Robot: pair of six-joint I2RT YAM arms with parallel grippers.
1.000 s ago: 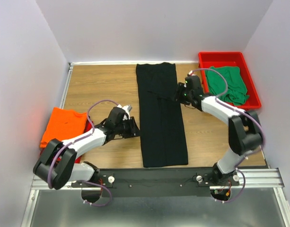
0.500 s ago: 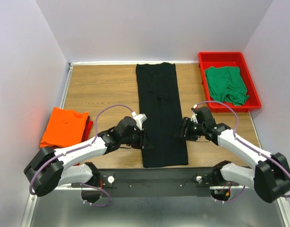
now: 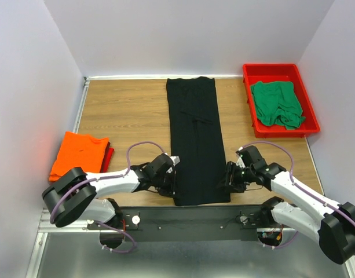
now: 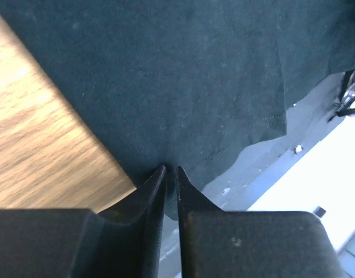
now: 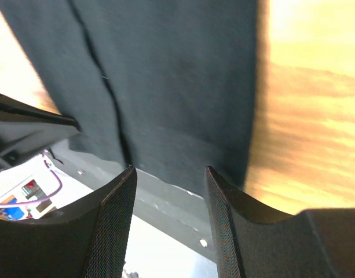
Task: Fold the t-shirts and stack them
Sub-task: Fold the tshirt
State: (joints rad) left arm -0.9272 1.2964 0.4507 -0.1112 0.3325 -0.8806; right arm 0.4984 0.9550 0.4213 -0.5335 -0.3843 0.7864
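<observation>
The black t-shirt (image 3: 194,133) lies flat in the middle of the wooden table (image 3: 125,104), folded lengthwise into one long narrow strip that runs from the far edge to the near edge, where its hem reaches the table's lip. A fold line runs down its length, and a small crease crosses it about a third of the way from the far end. The left gripper (image 4: 171,169) sits at the near left corner of this strip with its jaws drawn almost together, only a thin slit between them, pinching the hem where the cloth meets the bare wood. The right gripper (image 5: 170,171) is at the near right corner, low over the cloth, with its jaws standing wide apart and nothing between them; the black cloth and the table's dark lip show through the gap. Both arms reach inward from their bases and lie low along the near edge, one on each side of the strip. At the left side of the table, well apart from the black shirt, the orange t-shirt (image 3: 79,152) rests folded on top of the dark red t-shirt (image 3: 109,156), of which only a sliver shows along the right side. At the far right corner the green t-shirt (image 3: 275,103) lies crumpled inside the red tray (image 3: 270,68).
</observation>
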